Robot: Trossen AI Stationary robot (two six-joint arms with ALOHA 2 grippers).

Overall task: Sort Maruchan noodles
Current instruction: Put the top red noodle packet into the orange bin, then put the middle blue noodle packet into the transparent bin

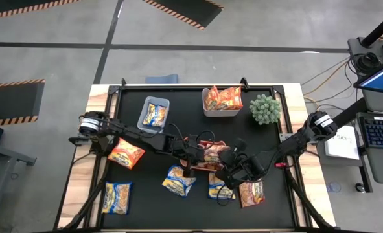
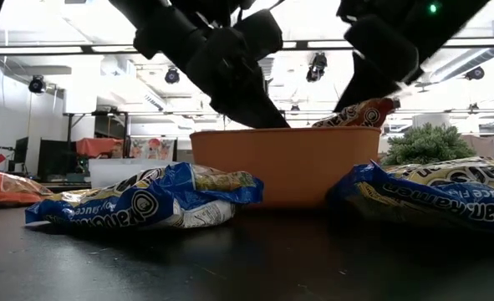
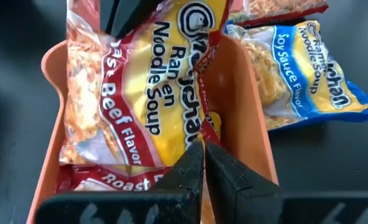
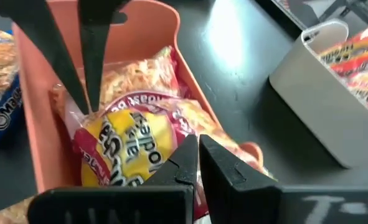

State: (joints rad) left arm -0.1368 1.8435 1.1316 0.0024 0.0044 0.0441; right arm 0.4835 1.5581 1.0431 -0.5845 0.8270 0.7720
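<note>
Red packet [image 3: 131, 93]: in orange bin [image 3: 50, 130], mid-counter; both hands over it.
Left hand [image 3: 203, 163]: closed, empty.
Right hand [image 4: 196, 158]: closed, pinching packet's edge.
Handling: likely light, crinkly, slippery, brittle inside; grip the seam.

Black-topped table [image 1: 133, 207] with scattered noodle packets [image 1: 178, 180], three bins [image 1: 153, 114] and potted plant [image 1: 265, 108].

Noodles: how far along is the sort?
Done: a blue packet sits in the clear bin, and orange packets in the white bin. In hand: left gripper and right gripper, both shut, at a red packet in the orange bin. Left: three loose blue, one loose orange and one loose red on the table.
</note>
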